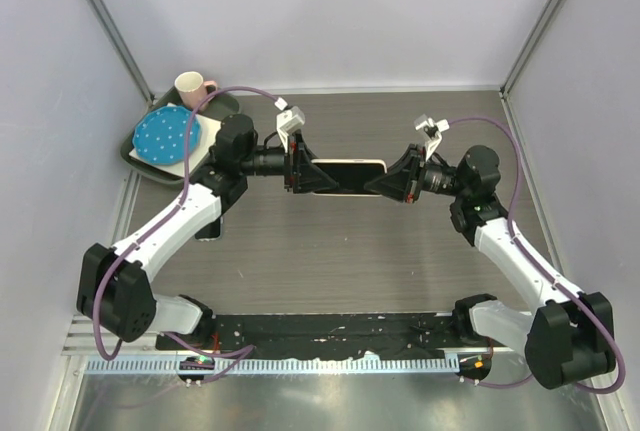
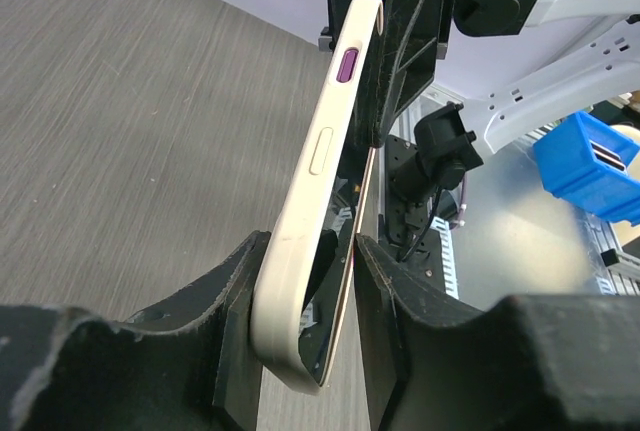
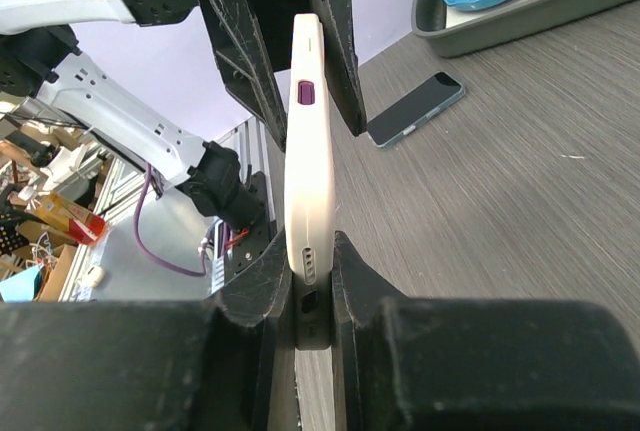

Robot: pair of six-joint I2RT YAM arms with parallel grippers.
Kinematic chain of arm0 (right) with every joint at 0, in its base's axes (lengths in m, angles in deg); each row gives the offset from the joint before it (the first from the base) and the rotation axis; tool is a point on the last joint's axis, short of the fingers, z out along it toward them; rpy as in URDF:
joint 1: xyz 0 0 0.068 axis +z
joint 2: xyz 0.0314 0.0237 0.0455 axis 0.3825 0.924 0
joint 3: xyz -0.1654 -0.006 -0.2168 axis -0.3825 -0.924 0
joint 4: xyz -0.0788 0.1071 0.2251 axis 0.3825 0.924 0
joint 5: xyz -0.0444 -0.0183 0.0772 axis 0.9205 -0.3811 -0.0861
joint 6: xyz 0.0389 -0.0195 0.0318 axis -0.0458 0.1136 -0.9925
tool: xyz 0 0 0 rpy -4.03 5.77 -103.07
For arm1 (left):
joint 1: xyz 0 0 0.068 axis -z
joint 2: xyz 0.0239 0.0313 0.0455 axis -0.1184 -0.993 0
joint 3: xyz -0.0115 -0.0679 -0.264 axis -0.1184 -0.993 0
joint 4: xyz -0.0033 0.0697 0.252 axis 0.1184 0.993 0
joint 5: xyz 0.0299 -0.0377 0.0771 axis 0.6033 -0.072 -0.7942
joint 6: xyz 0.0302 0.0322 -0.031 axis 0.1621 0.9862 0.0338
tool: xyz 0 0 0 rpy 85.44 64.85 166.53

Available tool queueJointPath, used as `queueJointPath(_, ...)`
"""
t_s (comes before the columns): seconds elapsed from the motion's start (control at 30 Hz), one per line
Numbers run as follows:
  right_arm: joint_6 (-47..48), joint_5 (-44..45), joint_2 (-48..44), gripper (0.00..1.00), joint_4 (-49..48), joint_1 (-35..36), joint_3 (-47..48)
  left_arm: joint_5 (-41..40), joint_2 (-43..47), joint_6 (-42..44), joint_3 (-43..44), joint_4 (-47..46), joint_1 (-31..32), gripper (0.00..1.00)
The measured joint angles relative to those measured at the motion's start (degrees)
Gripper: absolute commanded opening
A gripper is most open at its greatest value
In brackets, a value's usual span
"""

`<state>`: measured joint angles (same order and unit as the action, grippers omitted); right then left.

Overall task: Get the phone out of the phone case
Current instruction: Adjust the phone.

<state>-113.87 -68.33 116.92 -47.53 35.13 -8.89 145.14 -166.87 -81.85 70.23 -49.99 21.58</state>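
A cream phone case (image 1: 350, 165) with the phone (image 1: 340, 183) in it hangs on edge above the table, held by my right gripper alone. My left gripper (image 1: 300, 173) is part open around its left end. In the left wrist view that gripper (image 2: 312, 251) has one finger at either side of the case (image 2: 320, 171), not closed on it. The case corner there still fits around the phone. My right gripper (image 1: 390, 183) is shut on the other end. In the right wrist view its jaws (image 3: 312, 251) clamp the case (image 3: 308, 171) by the speaker holes, with a dark port end below.
A second, dark phone (image 3: 415, 109) lies flat on the table, partly under the left arm (image 1: 208, 231). At the back left a grey tray (image 1: 140, 156) holds a blue dotted plate (image 1: 168, 136), with a pink mug (image 1: 192, 86) behind it. Walls close in on both sides.
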Motion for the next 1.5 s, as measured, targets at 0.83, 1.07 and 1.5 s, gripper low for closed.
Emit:
queueJointPath(0.83, -3.69, -0.33, 2.60, 0.01, -6.95, 1.14, -0.31, 3.87, -0.87, -8.98, -2.10, -9.22, -0.39, 0.26)
queueJointPath(1.07, -3.43, -0.09, 2.73, 0.01, -6.86, 1.62, -0.31, 4.26, -0.87, -9.11, -2.40, -9.64, -0.37, 0.04)
queueJointPath(1.5, 14.60, 0.37, -0.02, 0.51, 12.22, 1.62, 4.61, 6.29, -0.70, -8.90, -2.95, -9.40, 0.26, 0.00)
